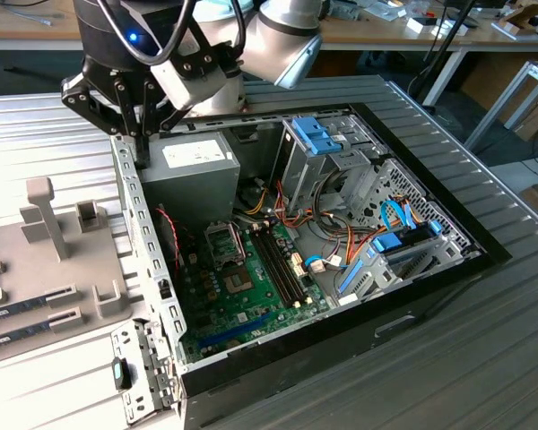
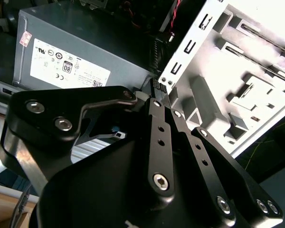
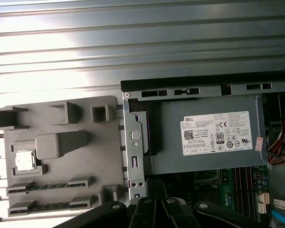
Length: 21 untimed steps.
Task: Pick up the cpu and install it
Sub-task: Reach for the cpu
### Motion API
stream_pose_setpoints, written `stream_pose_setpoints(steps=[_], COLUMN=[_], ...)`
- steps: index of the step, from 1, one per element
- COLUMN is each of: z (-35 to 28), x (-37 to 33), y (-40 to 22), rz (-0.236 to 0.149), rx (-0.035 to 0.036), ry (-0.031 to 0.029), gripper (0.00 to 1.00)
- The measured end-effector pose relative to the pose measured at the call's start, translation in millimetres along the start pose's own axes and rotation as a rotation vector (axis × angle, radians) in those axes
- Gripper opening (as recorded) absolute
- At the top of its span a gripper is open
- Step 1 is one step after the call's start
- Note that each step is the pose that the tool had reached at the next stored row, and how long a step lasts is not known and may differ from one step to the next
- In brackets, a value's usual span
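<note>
1. The claw is hanging over the computer case's side wall in the exterior view, just beside the grey power supply.
2. In the second wrist view, the claw's two black fingers are pressing together at their tips and pinching nothing.
3. The cpu is lying flat in a square recess of the grey holder in the first wrist view, silver top facing up, outside the case and well apart from the claw.
4. The holder is sitting on the ribbed metal tabletop, just beside the case wall on the exterior view's left.
5. The case is lying open on its side, showing the green motherboard with its black socket frame and long dark memory slots standing empty.
6. Coloured cables are running between the motherboard and the blue-handled drive bays on the exterior view's right.
</note>
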<state>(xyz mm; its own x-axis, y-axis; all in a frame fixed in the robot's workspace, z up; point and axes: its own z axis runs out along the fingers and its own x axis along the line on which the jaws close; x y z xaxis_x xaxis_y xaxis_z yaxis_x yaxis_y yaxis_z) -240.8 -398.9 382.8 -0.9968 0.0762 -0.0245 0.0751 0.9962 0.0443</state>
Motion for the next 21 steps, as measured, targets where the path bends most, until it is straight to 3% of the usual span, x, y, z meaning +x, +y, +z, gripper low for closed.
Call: stream_pose_setpoints(steps=[21], z=[0.6], x=[4.7], y=[-0.4], rz=[0.0], rx=[-0.0001], ry=[-0.0001], gripper=[0.11])
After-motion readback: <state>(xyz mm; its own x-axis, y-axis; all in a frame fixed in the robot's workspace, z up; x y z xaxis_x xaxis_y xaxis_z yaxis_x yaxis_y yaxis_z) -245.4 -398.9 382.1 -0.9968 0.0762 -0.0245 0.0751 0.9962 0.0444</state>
